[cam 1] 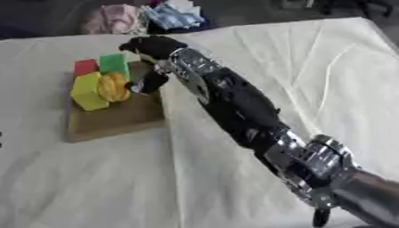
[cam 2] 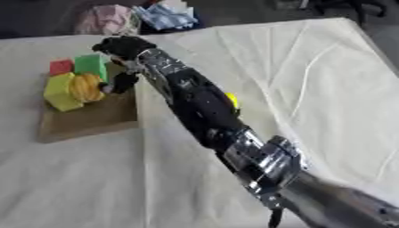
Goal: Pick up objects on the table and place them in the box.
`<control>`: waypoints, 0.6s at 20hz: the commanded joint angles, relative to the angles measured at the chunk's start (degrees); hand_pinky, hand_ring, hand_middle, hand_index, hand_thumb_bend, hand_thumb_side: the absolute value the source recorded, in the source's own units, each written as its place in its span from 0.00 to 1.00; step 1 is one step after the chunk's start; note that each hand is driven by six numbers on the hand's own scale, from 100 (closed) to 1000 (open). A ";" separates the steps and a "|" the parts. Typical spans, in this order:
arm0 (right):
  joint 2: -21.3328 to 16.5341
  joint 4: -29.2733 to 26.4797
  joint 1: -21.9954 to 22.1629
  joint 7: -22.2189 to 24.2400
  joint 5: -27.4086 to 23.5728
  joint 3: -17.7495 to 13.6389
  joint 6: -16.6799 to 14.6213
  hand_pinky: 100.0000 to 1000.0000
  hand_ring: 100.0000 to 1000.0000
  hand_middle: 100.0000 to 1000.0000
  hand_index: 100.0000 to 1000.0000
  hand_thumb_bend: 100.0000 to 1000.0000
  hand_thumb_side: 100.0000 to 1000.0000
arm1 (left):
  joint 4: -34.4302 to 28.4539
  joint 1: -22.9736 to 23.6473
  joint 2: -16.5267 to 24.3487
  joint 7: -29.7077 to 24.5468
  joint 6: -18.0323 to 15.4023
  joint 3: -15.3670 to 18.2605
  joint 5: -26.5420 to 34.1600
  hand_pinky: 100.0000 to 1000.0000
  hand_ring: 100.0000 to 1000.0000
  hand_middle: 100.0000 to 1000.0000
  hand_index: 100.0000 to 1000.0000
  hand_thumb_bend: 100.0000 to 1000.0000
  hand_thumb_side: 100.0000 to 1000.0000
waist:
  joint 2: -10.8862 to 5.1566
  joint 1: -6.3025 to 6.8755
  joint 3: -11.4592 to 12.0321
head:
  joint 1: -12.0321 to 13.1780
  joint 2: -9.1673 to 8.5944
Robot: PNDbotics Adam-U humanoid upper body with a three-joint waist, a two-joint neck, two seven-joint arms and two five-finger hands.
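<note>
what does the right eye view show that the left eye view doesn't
Only the right eye view shows a small yellow thing on the cloth, peeking out from behind the forearm; what it is I cannot tell. The left eye view alone shows a small black thing at its left edge. Both show the right hand over the brown box, which holds a red block, a green block, a yellow block and an orange object. The left hand shows in neither.

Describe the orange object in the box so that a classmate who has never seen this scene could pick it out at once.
Find the shallow brown box on the white tablecloth's left side. Blocks cluster at its far end; the orange object sits there beside the yellow block, at the right hand. It alone is rounded and ridged; its neighbours are flat-sided.
</note>
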 commanded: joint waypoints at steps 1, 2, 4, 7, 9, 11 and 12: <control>-3.55 -4.96 -1.62 3.90 -4.31 0.96 -1.09 0.76 0.80 0.85 0.97 0.20 0.43 | -0.79 -0.29 0.64 0.37 -0.10 0.55 -0.14 0.68 0.67 0.66 0.75 0.26 0.45 | -1.28 -0.14 -0.28 | 0.31 -0.29; -4.41 -6.34 -1.53 5.05 -5.65 1.35 -1.18 0.77 0.80 0.85 0.97 0.20 0.43 | -0.78 -0.25 0.68 0.41 -0.10 0.60 -0.17 0.68 0.67 0.66 0.75 0.26 0.45 | -1.33 -0.20 -0.46 | 0.38 -0.25; -6.08 -9.31 -1.18 6.81 -8.12 2.15 -1.20 0.76 0.79 0.83 0.97 0.19 0.40 | -0.77 -0.13 0.79 0.50 -0.11 0.72 -0.25 0.68 0.67 0.66 0.75 0.26 0.45 | -1.45 -0.33 -0.86 | 0.61 -0.07; -9.17 -14.69 0.36 8.47 -12.07 3.59 -1.24 0.76 0.79 0.82 0.96 0.19 0.39 | -0.75 0.06 0.95 0.68 -0.12 0.93 -0.35 0.68 0.67 0.66 0.75 0.25 0.45 | -1.68 -0.56 -1.51 | 1.04 0.18; -11.27 -18.03 1.62 9.83 -14.56 4.48 -1.03 0.76 0.79 0.82 0.96 0.18 0.39 | -0.72 0.22 1.08 0.83 -0.12 1.08 -0.40 0.68 0.67 0.66 0.75 0.25 0.45 | -1.84 -0.70 -1.89 | 1.34 0.33; -13.56 -21.50 3.35 11.27 -17.32 5.27 -0.83 0.76 0.78 0.81 0.95 0.18 0.40 | -0.68 0.37 1.22 0.97 -0.11 1.22 -0.45 0.68 0.67 0.66 0.75 0.25 0.45 | -2.02 -0.90 -2.34 | 1.61 0.44; -14.63 -23.26 4.35 12.09 -18.75 5.63 -0.77 0.76 0.78 0.81 0.95 0.17 0.40 | -0.66 0.43 1.28 1.03 -0.11 1.27 -0.48 0.68 0.67 0.66 0.75 0.26 0.45 | -2.12 -1.00 -2.56 | 1.74 0.50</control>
